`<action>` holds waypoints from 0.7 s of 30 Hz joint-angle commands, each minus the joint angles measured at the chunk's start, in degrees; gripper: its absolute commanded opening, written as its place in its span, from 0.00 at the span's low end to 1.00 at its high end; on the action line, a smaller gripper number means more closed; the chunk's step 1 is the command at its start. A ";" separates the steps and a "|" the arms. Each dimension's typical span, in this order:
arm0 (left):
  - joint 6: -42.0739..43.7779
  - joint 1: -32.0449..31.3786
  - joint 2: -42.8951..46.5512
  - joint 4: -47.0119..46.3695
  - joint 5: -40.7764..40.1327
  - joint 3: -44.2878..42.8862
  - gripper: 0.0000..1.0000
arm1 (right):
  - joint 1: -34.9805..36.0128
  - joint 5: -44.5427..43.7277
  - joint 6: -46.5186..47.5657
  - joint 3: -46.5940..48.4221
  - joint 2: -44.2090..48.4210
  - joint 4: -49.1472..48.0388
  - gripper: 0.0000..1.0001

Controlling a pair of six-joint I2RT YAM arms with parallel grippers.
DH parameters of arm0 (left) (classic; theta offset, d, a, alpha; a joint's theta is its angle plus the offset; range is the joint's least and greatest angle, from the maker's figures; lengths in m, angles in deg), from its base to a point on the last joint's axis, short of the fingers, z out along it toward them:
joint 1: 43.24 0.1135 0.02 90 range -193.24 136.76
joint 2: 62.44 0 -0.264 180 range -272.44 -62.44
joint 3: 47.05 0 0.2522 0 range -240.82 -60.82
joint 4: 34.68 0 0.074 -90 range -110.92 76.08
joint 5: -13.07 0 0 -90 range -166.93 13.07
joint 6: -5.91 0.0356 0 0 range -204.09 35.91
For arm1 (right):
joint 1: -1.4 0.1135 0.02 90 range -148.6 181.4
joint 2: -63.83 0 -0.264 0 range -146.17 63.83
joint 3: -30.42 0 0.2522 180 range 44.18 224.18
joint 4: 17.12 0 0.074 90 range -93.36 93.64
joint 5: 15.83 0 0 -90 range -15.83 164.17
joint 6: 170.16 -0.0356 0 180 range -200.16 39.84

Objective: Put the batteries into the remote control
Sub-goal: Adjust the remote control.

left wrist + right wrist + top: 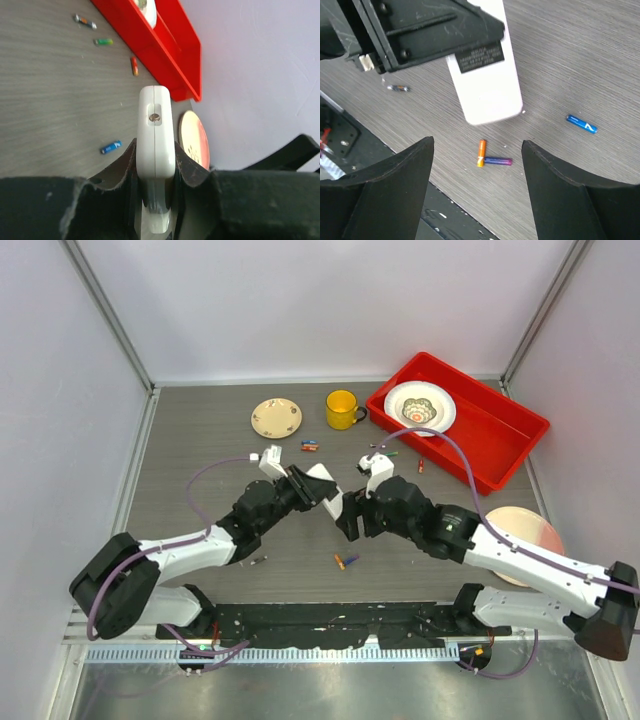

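My left gripper (156, 152) is shut on the remote control (155, 132), a slim white handset held edge-up above the table, with its labelled back (487, 85) showing in the right wrist view. My right gripper (477, 146) stands open just below the remote's free end, with nothing between its fingers. Seen from above, the two grippers (316, 486) (347, 512) meet at mid-table. An orange battery (481, 151) and a purple battery (498, 161) lie touching on the table under the right gripper. A blue battery (581, 124) lies to their right.
More batteries are scattered about: a green one (103, 42), an orange-red one (134, 65), a small cluster (310, 446) and a silver one (258, 561). A red bin (495, 425) holds a bowl at the back right. A yellow mug (341, 409) and two plates (276, 417) (530, 530) stand around.
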 commanded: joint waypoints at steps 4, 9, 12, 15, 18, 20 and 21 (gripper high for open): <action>5.93 0.46 4.77 -9.28 -9.94 2.22 0.00 | 0.11 -5.38 -16.43 -9.77 8.03 -15.36 0.78; 8.91 0.37 5.56 -19.48 -12.67 6.53 0.00 | -2.25 -4.27 -29.71 -19.70 11.64 -32.57 0.78; 9.71 0.37 6.18 -20.98 -12.32 7.41 0.00 | -6.47 3.19 -33.15 -21.73 11.29 -38.38 0.79; 9.71 0.28 6.10 -22.82 -11.53 8.12 0.00 | -11.04 12.23 -37.19 -24.45 9.71 -46.54 0.79; 9.18 0.37 5.92 -24.32 -10.91 8.65 0.00 | -13.59 16.38 -38.96 -24.55 6.64 -49.66 0.77; 8.57 0.28 5.74 -24.94 -10.30 8.73 0.00 | -14.04 18.67 -39.30 -24.02 3.74 -50.97 0.75; 8.48 0.28 5.66 -25.29 -9.77 8.65 0.00 | -14.04 19.98 -39.74 -24.28 2.86 -53.42 0.73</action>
